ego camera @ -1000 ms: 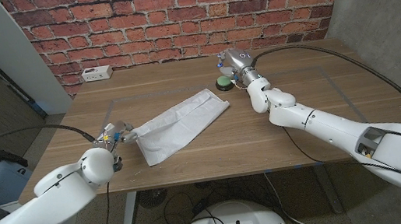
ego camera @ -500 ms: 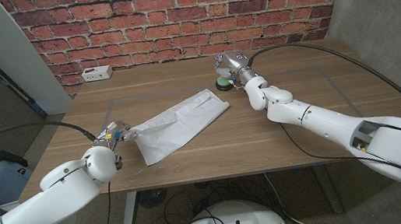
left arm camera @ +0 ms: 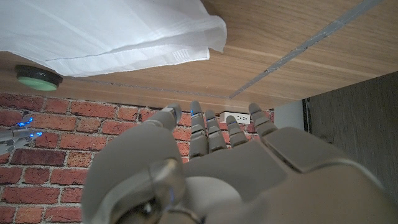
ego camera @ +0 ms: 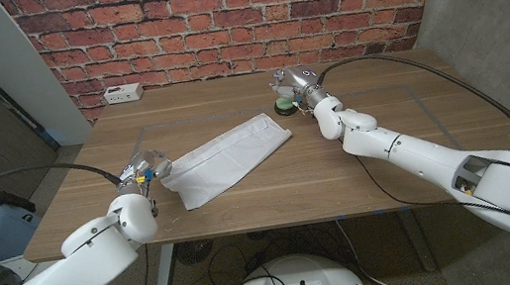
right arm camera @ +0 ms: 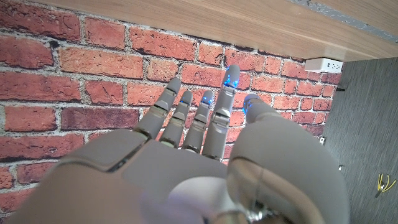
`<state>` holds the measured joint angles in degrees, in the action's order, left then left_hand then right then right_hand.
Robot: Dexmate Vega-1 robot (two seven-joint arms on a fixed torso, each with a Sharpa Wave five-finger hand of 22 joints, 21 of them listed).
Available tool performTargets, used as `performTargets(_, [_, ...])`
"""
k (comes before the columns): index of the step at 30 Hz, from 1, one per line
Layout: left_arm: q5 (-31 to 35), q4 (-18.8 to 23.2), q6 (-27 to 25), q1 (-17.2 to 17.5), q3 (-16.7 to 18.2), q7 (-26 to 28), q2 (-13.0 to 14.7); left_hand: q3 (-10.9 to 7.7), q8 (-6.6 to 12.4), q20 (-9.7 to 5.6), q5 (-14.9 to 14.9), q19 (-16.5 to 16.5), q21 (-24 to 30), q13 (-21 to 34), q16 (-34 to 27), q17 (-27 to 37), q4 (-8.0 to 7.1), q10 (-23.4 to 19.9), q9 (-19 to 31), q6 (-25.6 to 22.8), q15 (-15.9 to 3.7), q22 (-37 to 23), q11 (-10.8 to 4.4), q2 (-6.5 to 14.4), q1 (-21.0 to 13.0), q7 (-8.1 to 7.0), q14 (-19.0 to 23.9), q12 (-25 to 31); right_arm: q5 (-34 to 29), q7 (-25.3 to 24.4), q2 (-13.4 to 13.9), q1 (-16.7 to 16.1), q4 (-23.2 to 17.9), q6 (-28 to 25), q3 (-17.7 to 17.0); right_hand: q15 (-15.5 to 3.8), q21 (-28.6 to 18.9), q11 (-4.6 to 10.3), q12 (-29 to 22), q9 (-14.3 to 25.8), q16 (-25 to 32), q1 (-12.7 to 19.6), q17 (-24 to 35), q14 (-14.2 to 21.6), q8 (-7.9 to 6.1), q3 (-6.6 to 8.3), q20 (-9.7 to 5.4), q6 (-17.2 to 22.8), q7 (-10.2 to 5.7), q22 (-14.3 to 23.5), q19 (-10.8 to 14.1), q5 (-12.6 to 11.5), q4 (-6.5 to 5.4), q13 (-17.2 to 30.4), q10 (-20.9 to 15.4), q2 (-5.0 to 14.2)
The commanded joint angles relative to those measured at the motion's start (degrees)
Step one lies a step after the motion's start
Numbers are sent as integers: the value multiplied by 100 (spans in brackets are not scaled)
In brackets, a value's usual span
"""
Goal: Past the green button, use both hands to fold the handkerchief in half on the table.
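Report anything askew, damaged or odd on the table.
The white handkerchief lies slanted across the wooden table, its edges uneven and creased. Nothing looks spilled or damaged; the green button sits upright behind it.

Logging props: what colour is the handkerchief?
Plain white; the handkerchief shows best in the head view.

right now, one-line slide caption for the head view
Left robot hand at the handkerchief's near end, right robot hand over the green button.
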<state>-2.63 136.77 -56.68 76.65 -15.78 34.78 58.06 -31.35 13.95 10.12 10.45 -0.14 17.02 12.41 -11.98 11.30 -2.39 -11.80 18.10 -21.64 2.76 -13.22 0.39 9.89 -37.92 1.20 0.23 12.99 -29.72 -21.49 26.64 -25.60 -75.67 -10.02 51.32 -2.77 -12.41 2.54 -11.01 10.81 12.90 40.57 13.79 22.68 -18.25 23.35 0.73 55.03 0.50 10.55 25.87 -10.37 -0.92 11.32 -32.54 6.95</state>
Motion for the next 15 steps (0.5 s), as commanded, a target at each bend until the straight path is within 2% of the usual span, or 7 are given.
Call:
performTargets(1, [315,144,-144,-57,-331,-4,118,70,-63,-28,-18,42,31,21,-12,-39,57,-39,-65,36,-61,-3,-107,-149,72,-93,132,41,95,136,263,-312,-573,-66,-181,-474,-8,-60,-17,6,-35,82,-45,-4,39,152,41,-35,-2,14,10,-50,126,32,9,79])
performTargets(4, [446,235,-518,-341,-669,-186,270,193,-138,-44,-57,9,16,11,-15,-73,176,-90,-153,71,-168,15,-189,-371,115,-186,271,60,151,221,338,-399,-720,-24,-232,-463,-21,-55,-16,3,-39,143,-81,55,125,241,42,-198,-51,12,43,-57,211,31,18,101])
performTargets(6, [469,269,-601,-424,-768,-279,351,288,-170,-41,-69,-3,9,5,-26,-79,228,-134,-209,70,-209,26,-239,-515,171,-207,374,74,160,280,389,-458,-823,-21,-255,-448,-25,-79,-11,1,-43,142,-93,75,190,279,48,-324,-89,11,55,-54,232,31,38,117])
performTargets(9, [416,312,-650,-487,-812,-428,431,404,-201,-38,-68,-1,7,0,-19,-77,248,-136,-256,89,-225,36,-267,-675,265,-203,408,71,150,397,452,-528,-971,-54,-271,-443,-29,-84,4,0,-44,133,-102,96,265,313,61,-472,-148,10,66,-49,247,31,89,131])
performTargets(10, [395,323,-633,-515,-836,-506,496,508,-221,-41,-58,-6,2,-2,-8,-72,254,-129,-294,105,-230,43,-272,-817,356,-199,417,65,150,445,472,-548,-1019,-68,-276,-441,-31,-94,8,0,-45,122,-103,100,300,326,63,-539,-160,10,73,-45,248,31,106,141])
performTargets(15, [405,412,-800,-766,-1116,-792,712,681,-258,-6,-23,-26,-13,-6,24,-65,265,-60,-365,155,-183,55,-270,-1045,507,-191,391,34,153,621,542,-647,-1200,-130,-310,-421,-31,-81,34,0,-42,86,-104,116,392,359,77,-704,-192,9,75,-31,257,32,213,160])
